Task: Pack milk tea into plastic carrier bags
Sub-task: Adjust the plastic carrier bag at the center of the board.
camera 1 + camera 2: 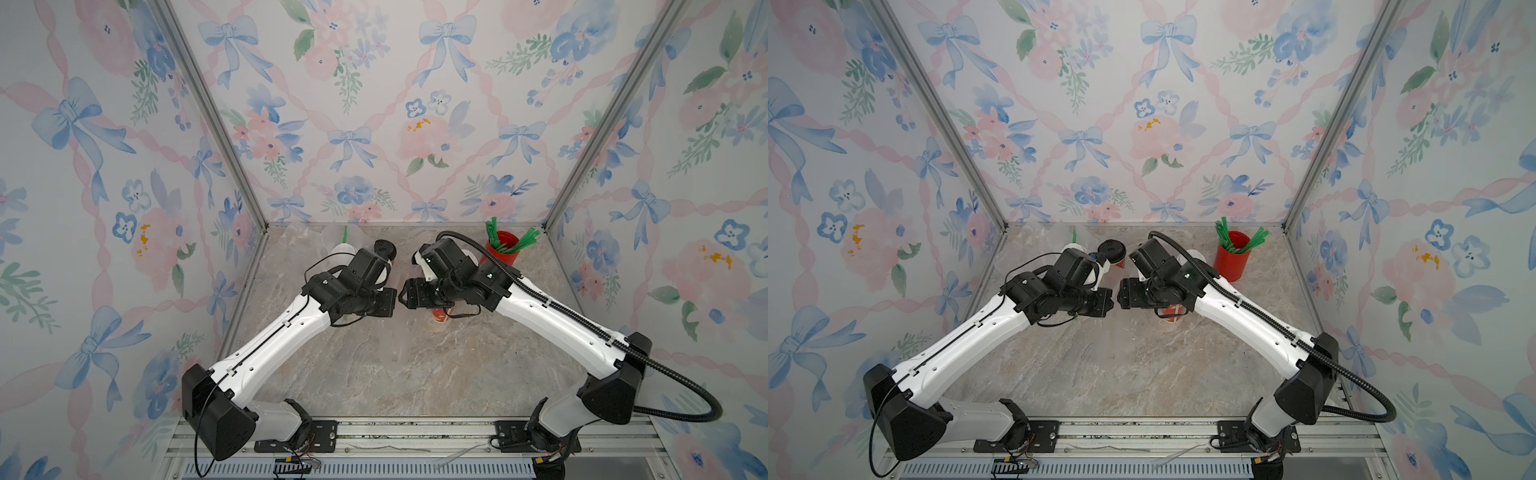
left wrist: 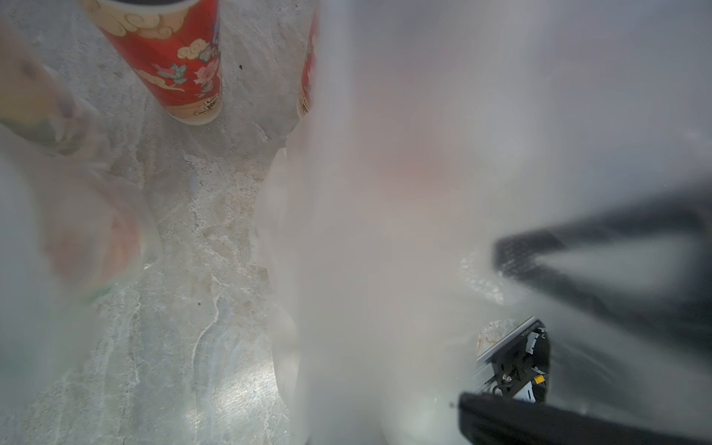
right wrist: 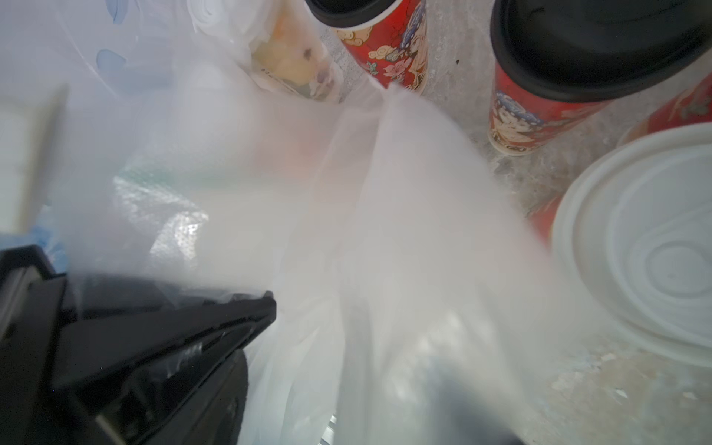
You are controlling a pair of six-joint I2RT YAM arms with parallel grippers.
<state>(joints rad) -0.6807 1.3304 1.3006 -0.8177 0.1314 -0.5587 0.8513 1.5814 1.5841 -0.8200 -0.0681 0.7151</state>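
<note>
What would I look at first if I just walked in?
The left arm and right arm, black and white, nearly nose to nose mid-table. Then the red cup of green straws in the far right corner, and the cloudy plastic bag filling both wrist views.

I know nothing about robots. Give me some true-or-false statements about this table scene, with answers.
1. The straws in the red cup are green. True.
2. The red cup has a lid. False: it is open-topped.
3. The tabletop is plain wood. False: it looks like marble.
4. A clear plastic bag fills much of the right wrist view. True.
5. Every cup lid seen is black. False: a white lid shows in the right wrist view.
</note>
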